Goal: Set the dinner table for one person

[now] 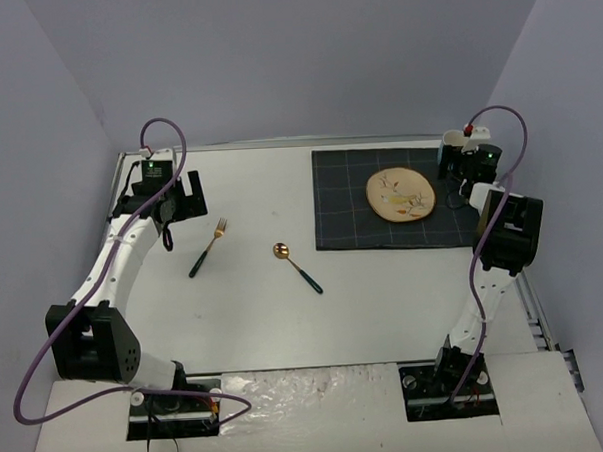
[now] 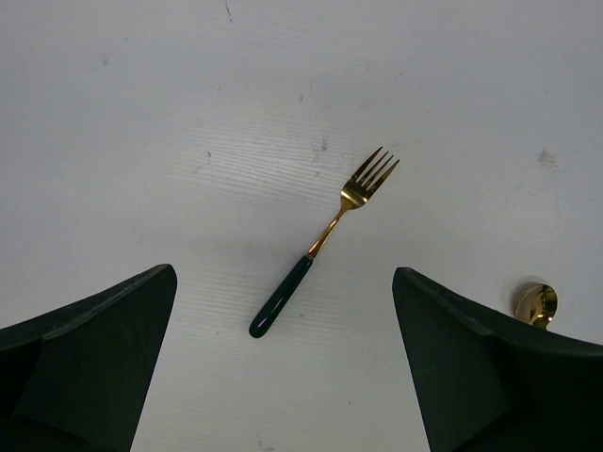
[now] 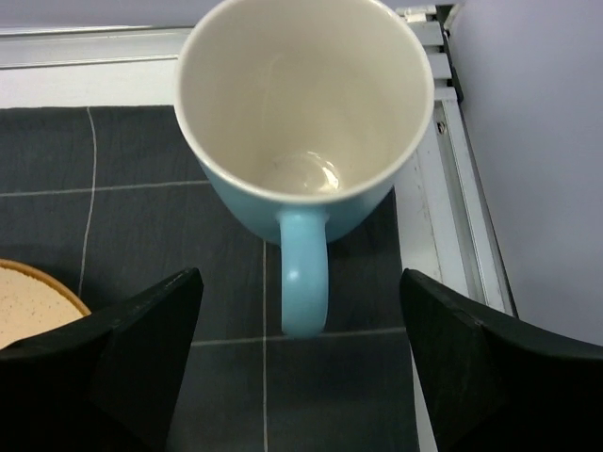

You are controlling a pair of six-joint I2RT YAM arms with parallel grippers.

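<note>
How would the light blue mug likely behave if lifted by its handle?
The light blue mug looks like glazed ceramic: probably rigid, slick and breakable if dropped. It is empty, so likely not heavy. Gripped only by its handle, it may tilt; pushed upright on the checked mat, it should slide, not roll.

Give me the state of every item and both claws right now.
Mat, spread flat.
Mug, upright on the mat, looks empty, not gripped.
Plate, flat on the mat, no food.
Fork, lying on bare table, off the mat.
Spoon, lying on bare table, off the mat.
Left claw, open above the fork, empty.
Right claw, open, fingers either side of the mug handle, clear of it.
</note>
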